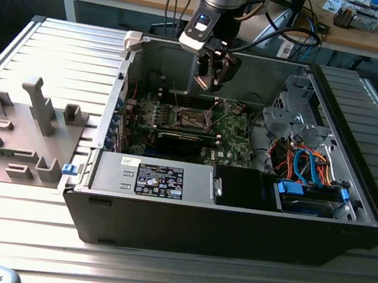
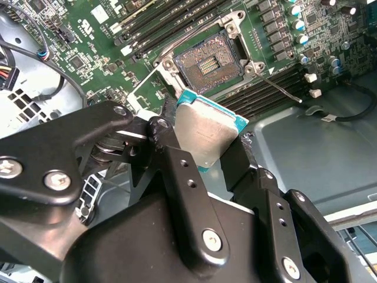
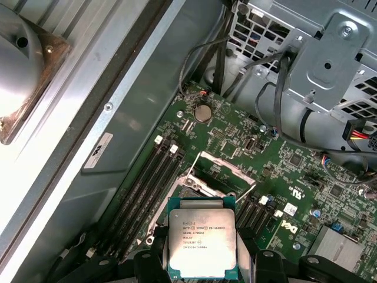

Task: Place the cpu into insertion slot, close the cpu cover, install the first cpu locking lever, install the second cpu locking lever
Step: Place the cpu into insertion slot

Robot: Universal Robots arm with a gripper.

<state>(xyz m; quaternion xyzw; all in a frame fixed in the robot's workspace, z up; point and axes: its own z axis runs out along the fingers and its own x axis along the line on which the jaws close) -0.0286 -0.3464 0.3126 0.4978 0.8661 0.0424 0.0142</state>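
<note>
Claw (image 1: 212, 75) pinches cpu (image 3: 201, 243) by two edges, held in air above green board (image 2: 88, 47), near but not in slot (image 2: 211, 59). Slot bare, cover (image 3: 227, 170) tilted up. All inside open PC case (image 1: 234, 224) on worktop (image 1: 158, 270).

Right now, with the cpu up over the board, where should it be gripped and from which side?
Likely by two opposite edges, as the gripper holds the cpu: fingers closing in from either side. It is a thin flat square, so the edges give purchase and keep its faces clear for the insertion slot.
</note>
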